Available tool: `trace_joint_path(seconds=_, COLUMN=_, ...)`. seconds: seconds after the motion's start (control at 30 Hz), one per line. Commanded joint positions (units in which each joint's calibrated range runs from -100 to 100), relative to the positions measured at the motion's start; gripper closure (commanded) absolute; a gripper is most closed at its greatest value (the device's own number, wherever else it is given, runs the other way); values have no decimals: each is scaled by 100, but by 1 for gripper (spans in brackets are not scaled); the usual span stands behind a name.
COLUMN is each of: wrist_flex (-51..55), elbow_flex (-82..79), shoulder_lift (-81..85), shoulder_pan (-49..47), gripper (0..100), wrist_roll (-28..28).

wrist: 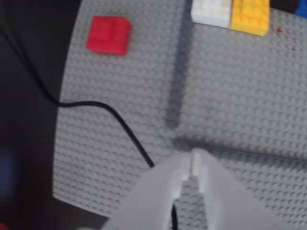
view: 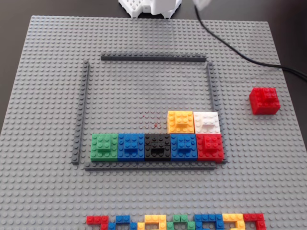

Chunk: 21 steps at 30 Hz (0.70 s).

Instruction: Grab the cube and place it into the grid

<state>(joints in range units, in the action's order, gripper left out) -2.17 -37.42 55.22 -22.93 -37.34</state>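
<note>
In the wrist view the cube (wrist: 108, 35) is lying toward eleven o'clock, well apart from the pincer (wrist: 194, 165), which is sitting closed and empty.

cube (view: 264, 100): red, upright, flat on baseplate, far ahead-left of gripper (wrist: 194, 163) | grid (view: 209, 86): dark-grey bar square, corner just ahead

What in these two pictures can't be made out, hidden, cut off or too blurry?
- Arm: in the fixed view only a white base and a bit of the gripper show, cut by the top edge.
- Multicoloured strip: cut by the fixed view's bottom edge.
- Black cable: in the wrist view a stretch is hidden behind the gripper.
- Cube: its studs are blurred in the wrist view.
- Grid: the wrist view shows one corner only.
</note>
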Motion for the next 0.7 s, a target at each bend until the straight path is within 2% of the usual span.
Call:
trace_joint_path(seconds=0.0, wrist_flex=71, elbow_flex=1436, shoulder_lift=-982, shoulder_pan=-311, gripper=100, wrist_roll=210)
trace_joint_path(seconds=0.37, wrist_flex=305, elbow_flex=4091, shoulder_lift=-3785, shoulder_pan=-886, gripper=100, wrist_roll=654)
trace_joint_path(seconds=0.67, wrist_flex=203, elbow_flex=5043, shoulder_lift=-5384, shoulder_pan=-989, gripper=100, wrist_roll=679)
